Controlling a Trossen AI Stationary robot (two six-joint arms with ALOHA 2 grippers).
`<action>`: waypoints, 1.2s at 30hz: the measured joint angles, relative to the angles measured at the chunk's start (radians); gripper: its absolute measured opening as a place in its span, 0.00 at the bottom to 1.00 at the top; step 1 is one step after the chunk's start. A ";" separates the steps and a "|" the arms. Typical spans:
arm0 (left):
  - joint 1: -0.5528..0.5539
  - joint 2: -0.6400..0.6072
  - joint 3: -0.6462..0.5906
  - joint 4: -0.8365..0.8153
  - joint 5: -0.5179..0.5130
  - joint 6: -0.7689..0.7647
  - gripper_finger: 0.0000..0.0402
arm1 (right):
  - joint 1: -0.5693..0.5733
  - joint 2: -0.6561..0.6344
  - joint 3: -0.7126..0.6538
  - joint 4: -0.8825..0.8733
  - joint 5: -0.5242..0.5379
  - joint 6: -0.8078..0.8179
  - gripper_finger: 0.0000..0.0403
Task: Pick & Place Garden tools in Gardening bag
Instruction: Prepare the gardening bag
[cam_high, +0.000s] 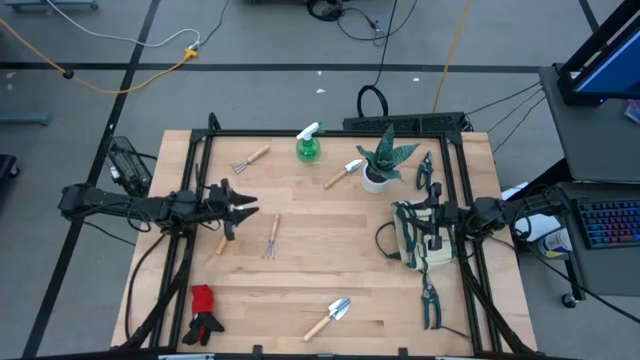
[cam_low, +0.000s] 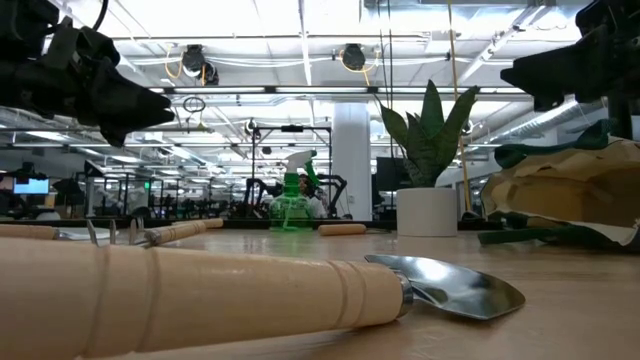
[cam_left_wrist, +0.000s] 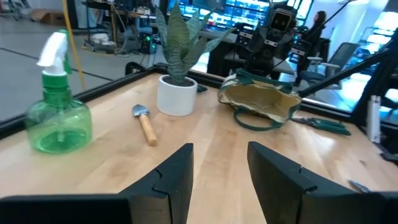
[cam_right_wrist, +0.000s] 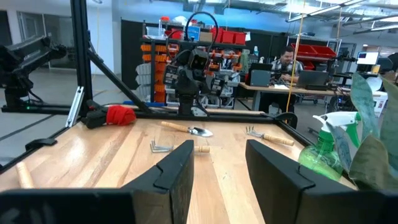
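The left gripper (cam_high: 245, 207) hangs above the table (cam_high: 330, 270) on its left side, fingers (cam_left_wrist: 180, 174) parted with bare wood showing between them, holding nothing. Nearest to it, just below and slightly ahead, lies a small fork (cam_high: 271, 238) with a wooden handle. Farther out from that gripper, toward the back edge, are a small rake (cam_high: 249, 158) and the green spray bottle (cam_high: 309, 146). A trowel (cam_high: 345, 173) lies beyond the bottle, beside the plant in a white pot (cam_high: 381, 165). Toward the front edge on the left arm's side lie the red-and-black gloves (cam_high: 203, 313), and a second trowel (cam_high: 331, 316) rests near the front middle.

The right gripper (cam_high: 428, 214) sits on the table's right side, directly over the gardening bag (cam_high: 422, 242); its fingers (cam_right_wrist: 180, 168) stand apart and grip nothing. The bag is just under and beside this gripper, lying slumped with its dark loop handle spread on the wood. Close past the bag toward the front edge lie a pair of pruning shears (cam_high: 430, 302); another pair (cam_high: 424, 170) lies toward the back edge, next to the plant.

All the tools are still out on the table, apart from the bag. In the room beyond, a person (cam_right_wrist: 285, 62) sits at a desk.
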 joint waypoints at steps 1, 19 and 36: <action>0.000 0.000 0.000 0.000 0.009 -0.002 0.39 | 0.000 0.000 0.000 0.004 0.000 0.000 0.35; 0.000 0.000 0.000 0.007 -0.006 -0.099 0.39 | 0.000 0.027 0.000 0.175 0.028 -0.023 0.39; 0.000 0.000 0.000 0.055 -0.083 -0.100 0.39 | 0.001 0.378 0.086 0.419 0.085 -0.088 0.51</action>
